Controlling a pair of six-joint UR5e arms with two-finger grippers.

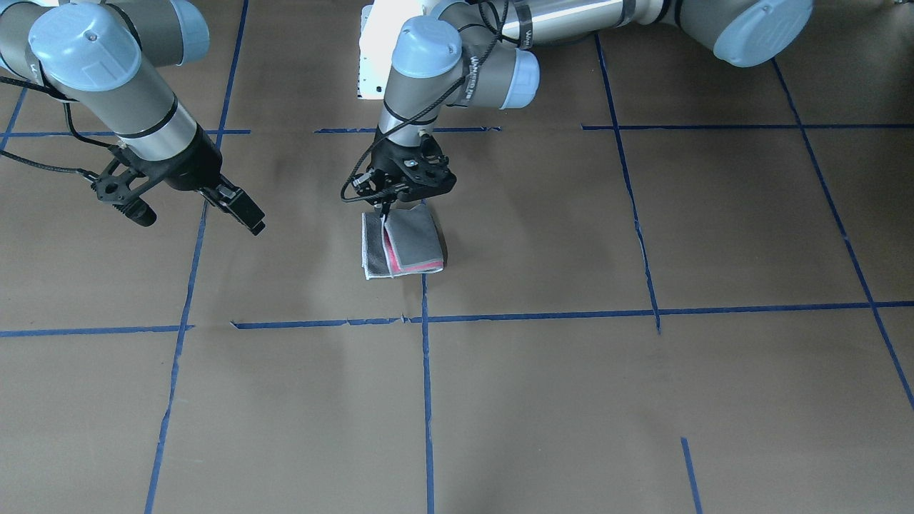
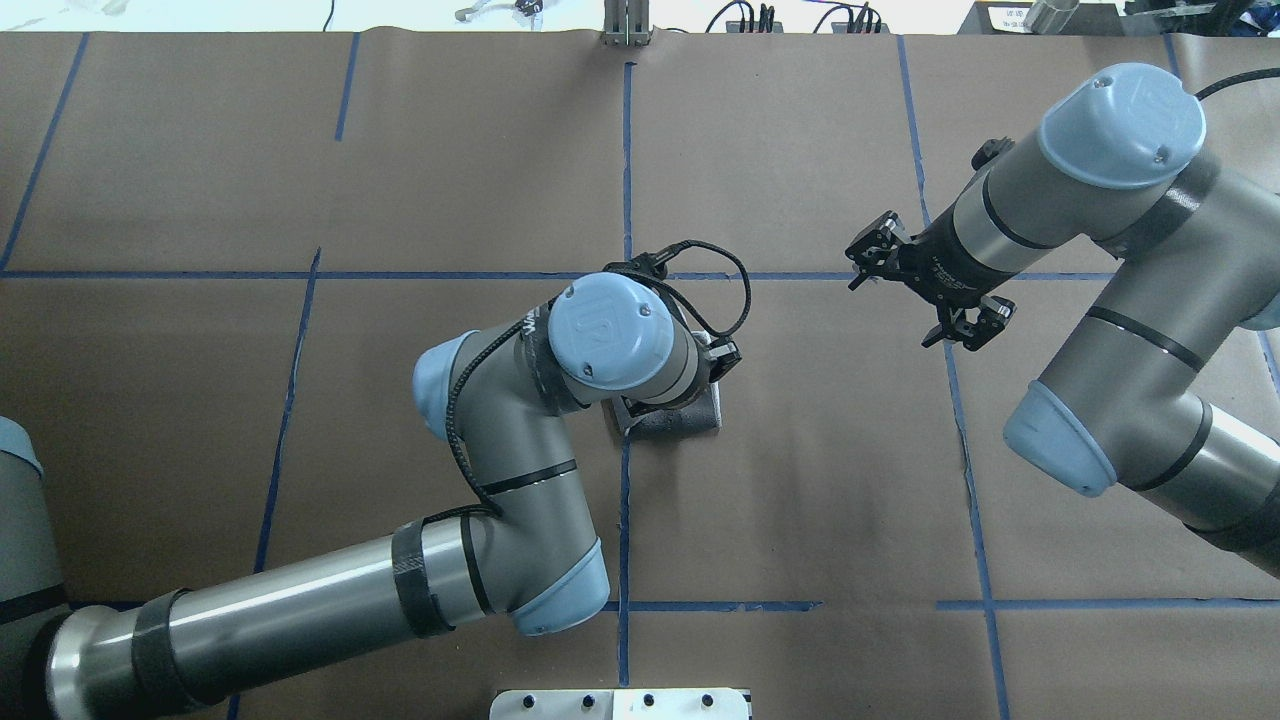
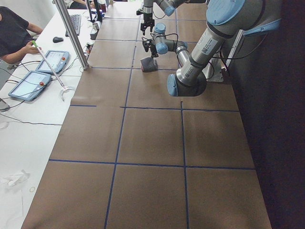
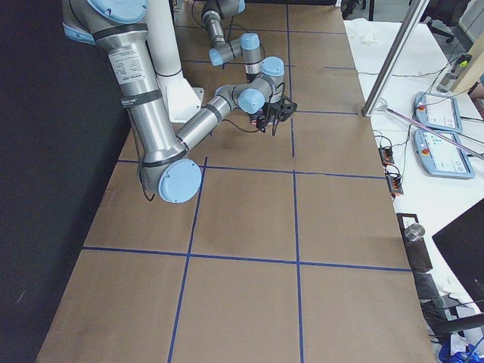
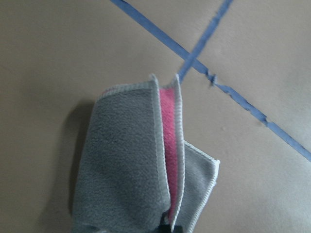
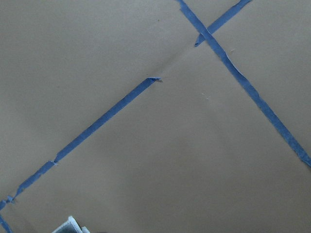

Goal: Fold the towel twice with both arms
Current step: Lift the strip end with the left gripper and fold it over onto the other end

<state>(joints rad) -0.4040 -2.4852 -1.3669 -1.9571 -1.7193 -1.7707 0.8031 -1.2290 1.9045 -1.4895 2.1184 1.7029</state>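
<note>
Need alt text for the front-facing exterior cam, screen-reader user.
The left end effector pinches an edge of the folded grey towel, pink showing between layers, on a brown table gridded with blue tape. The right end effector hangs open at the view's left, apart from the towel.

Bare table point(image 1: 571, 400) is left across the front view's lower half, while centre is blocked by the left arm point(image 1: 457, 71) over the towel point(image 1: 414, 243), upper left by the right arm point(image 1: 128, 107).
</note>
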